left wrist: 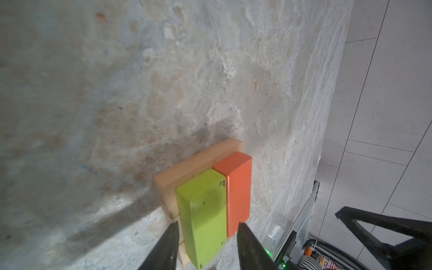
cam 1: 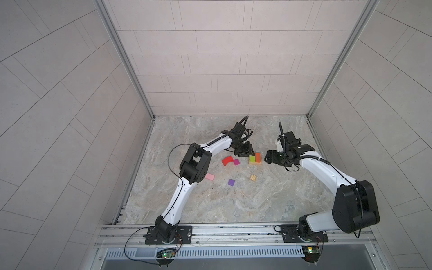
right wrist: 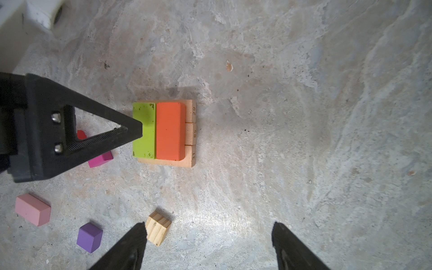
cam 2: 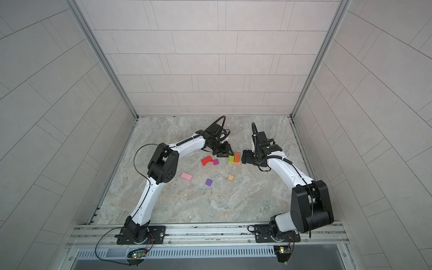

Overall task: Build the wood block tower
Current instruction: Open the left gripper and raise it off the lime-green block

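Left claw [left wrist: 207, 223] straddles the lime green block [left wrist: 201, 205] without pinching it; right claw [right wrist: 209, 223] gapes empty; red arch [right wrist: 81, 135] in plain view.

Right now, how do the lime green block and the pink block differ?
The lime green block sits on the tan base, against the orange block; the pink block lies alone on the table. The left gripper is at the green one, none near the pink. Both are rectangles lying flat.
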